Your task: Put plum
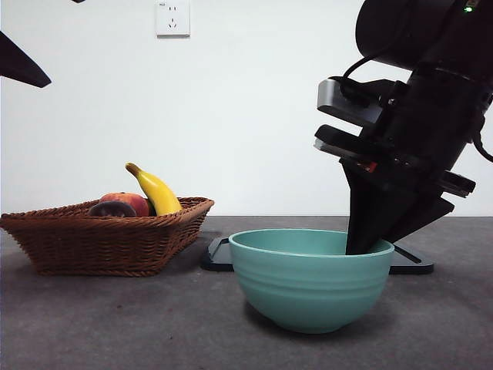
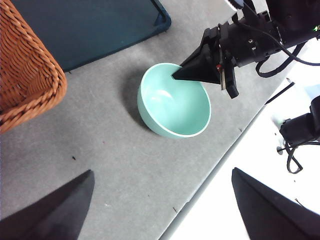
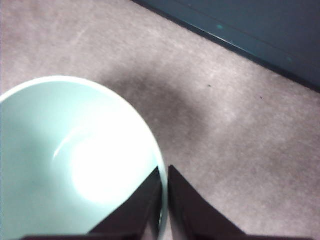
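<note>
The right gripper [image 1: 368,245] pinches the teal bowl's [image 1: 308,285] rim (steadying it, apparently); the released left gripper [image 2: 160,210] must next fetch the plum [image 1: 112,208].

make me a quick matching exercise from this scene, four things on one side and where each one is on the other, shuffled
Things:
1. plum
2. banana
3. right tool
4. left tool

Places:
A. clamped on the green bowl's rim
B. high above the table, holding nothing
C. low in the wicker basket, beside the red-orange fruit
D. sticking up over the basket's edge

Pairs: 1-C, 2-D, 3-A, 4-B
</note>
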